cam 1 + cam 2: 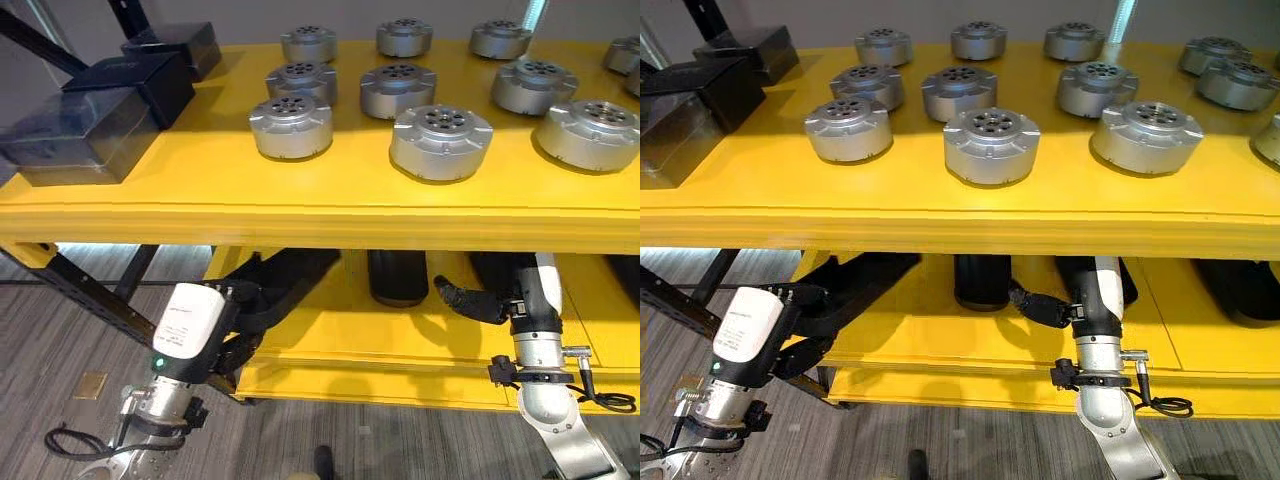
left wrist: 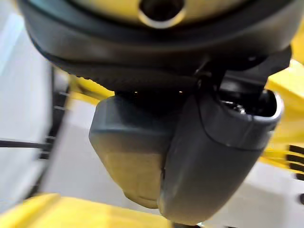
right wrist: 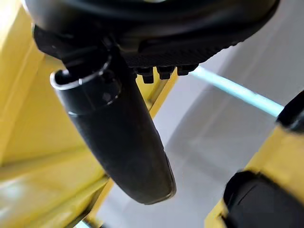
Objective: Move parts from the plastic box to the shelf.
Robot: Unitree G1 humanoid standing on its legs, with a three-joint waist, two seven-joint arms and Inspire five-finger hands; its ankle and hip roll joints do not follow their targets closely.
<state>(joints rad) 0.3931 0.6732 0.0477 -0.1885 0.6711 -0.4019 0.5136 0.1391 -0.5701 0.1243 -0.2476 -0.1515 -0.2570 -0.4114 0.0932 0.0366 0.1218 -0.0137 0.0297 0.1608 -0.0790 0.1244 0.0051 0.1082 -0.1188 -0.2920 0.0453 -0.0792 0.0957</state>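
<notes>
Several round silver parts lie in rows on the yellow shelf's top board (image 1: pixel 300 205); the nearest are one at the front middle (image 1: pixel 441 142) and one to its left (image 1: pixel 290 125). Both hands are below that board, in front of the lower yellow shelf (image 1: pixel 400 345). My left hand (image 1: pixel 245 305) reaches in from the lower left with closed fingers and holds a large black item; its thumb (image 2: pixel 213 156) shows close up. My right hand (image 1: pixel 475 300) stands at the lower right, fingers stretched towards the left and empty, its thumb (image 3: pixel 123 137) straight.
Three black boxes (image 1: pixel 85 130) (image 1: pixel 140 80) (image 1: pixel 180 45) sit at the top board's left end. A dark upright cylinder (image 1: pixel 398 277) and other dark shapes stand on the lower shelf between and behind the hands. Grey floor lies before the shelf.
</notes>
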